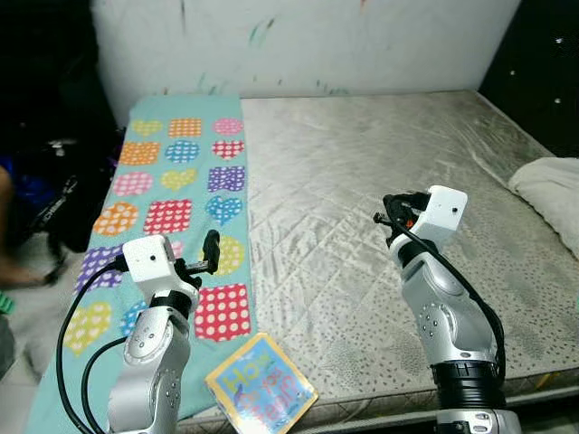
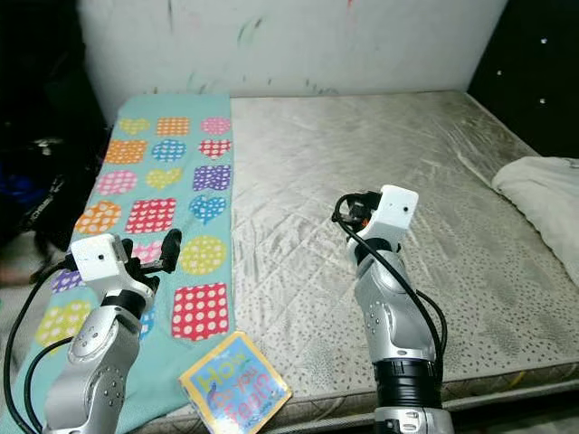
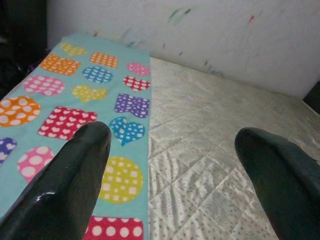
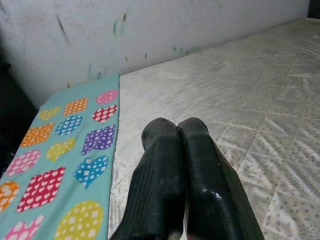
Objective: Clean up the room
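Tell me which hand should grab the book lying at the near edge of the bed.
Left, probably. The left hand hovers open over the patterned blanket, just beyond the book. The right hand is shut and sits farther off over the bare mattress.

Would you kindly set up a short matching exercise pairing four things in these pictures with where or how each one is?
Things:
1. left claw
2. right claw
3. picture book
4. white pillow

States or places:
A. lies flat at the near edge of the mattress
B. fingers pressed together, holding nothing
C. rests at the far right side of the bed
D. fingers spread apart above the patterned blanket

Pairs: 1-D, 2-B, 3-A, 4-C
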Available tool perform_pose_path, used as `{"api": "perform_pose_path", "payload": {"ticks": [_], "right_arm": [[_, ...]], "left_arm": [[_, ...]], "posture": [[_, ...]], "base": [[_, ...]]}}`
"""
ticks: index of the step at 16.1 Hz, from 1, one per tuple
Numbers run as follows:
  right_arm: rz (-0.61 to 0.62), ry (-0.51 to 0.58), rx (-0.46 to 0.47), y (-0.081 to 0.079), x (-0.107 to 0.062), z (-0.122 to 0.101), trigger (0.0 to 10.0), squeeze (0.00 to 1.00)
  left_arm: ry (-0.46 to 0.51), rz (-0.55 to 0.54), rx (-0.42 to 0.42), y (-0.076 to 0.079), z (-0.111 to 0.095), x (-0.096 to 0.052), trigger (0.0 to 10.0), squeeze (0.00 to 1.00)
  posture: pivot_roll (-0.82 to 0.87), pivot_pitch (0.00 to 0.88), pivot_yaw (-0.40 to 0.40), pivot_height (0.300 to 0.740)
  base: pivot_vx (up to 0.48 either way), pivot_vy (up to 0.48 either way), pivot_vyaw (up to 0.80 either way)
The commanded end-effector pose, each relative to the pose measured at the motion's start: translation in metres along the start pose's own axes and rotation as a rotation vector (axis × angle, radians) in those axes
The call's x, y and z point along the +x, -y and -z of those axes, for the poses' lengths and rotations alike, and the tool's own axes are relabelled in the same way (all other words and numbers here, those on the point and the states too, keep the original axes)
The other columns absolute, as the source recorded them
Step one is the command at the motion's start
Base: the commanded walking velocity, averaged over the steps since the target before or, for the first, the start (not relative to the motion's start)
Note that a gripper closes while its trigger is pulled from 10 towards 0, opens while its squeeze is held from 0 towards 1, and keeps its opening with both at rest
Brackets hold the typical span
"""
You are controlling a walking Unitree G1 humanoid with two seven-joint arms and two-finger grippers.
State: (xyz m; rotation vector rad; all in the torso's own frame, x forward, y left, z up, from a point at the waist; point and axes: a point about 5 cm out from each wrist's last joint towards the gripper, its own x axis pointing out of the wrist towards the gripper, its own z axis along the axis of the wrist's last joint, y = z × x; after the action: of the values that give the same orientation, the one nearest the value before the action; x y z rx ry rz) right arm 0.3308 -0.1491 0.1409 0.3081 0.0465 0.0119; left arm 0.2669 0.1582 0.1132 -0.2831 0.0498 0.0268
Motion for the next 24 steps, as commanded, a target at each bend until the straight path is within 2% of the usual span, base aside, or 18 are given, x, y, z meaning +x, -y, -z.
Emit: {"api": "perform_pose_path", "payload": {"ticks": [1,2,3,6,8,10,13,17,24], "right_arm": [[-0.017,0.017,-0.109,0.012,-0.010,0.002,10.0,0.00],[-0.033,0.004,-0.185,0.021,-0.019,0.009,10.0,0.00],[-0.071,0.000,-0.258,0.022,-0.024,0.012,10.0,0.00],[-0.110,0.004,-0.241,0.010,-0.018,0.008,10.0,0.00],[-0.115,0.011,-0.247,0.009,-0.018,0.007,10.0,0.00],[-0.130,-0.006,-0.284,0.013,-0.022,0.014,10.0,0.00],[-0.117,-0.032,-0.290,0.020,-0.024,0.018,10.0,0.00],[-0.117,-0.050,-0.293,0.021,-0.025,0.024,10.0,0.00],[-0.103,-0.054,-0.285,0.023,-0.024,0.025,10.0,0.00]], "left_arm": [[0.000,-0.065,0.053,-0.019,0.001,-0.008,10.0,0.00],[0.007,-0.108,0.094,-0.033,0.001,-0.015,10.0,0.00],[0.008,-0.135,0.137,-0.043,0.001,-0.024,10.0,0.00],[-0.008,-0.117,0.138,-0.036,0.005,-0.023,10.0,0.00],[-0.007,-0.113,0.140,-0.034,0.005,-0.025,10.0,0.00],[-0.019,-0.125,0.148,-0.039,0.011,-0.031,10.0,0.00],[-0.028,-0.122,0.141,-0.039,0.013,-0.035,10.0,0.00],[-0.027,-0.107,0.140,-0.035,0.013,-0.029,10.0,0.00],[-0.036,-0.089,0.136,-0.031,0.015,-0.029,10.0,0.00]], "posture": [[-0.04,0.000,-0.028,0.740],[-0.04,0.000,-0.028,0.740],[-0.06,0.000,-0.031,0.740],[-0.06,0.000,-0.026,0.740],[-0.05,0.000,-0.032,0.740],[-0.05,0.000,-0.043,0.740],[-0.05,0.000,-0.047,0.740],[-0.05,0.000,-0.049,0.740],[-0.06,0.000,-0.038,0.740]], "base": [[0.000,0.000,0.00],[0.000,0.000,0.00],[0.000,0.000,0.00],[0.000,0.000,0.00],[0.000,0.000,0.00],[0.000,0.000,0.00],[0.000,0.000,0.00],[0.000,0.000,0.00],[-0.077,0.000,0.00]]}}
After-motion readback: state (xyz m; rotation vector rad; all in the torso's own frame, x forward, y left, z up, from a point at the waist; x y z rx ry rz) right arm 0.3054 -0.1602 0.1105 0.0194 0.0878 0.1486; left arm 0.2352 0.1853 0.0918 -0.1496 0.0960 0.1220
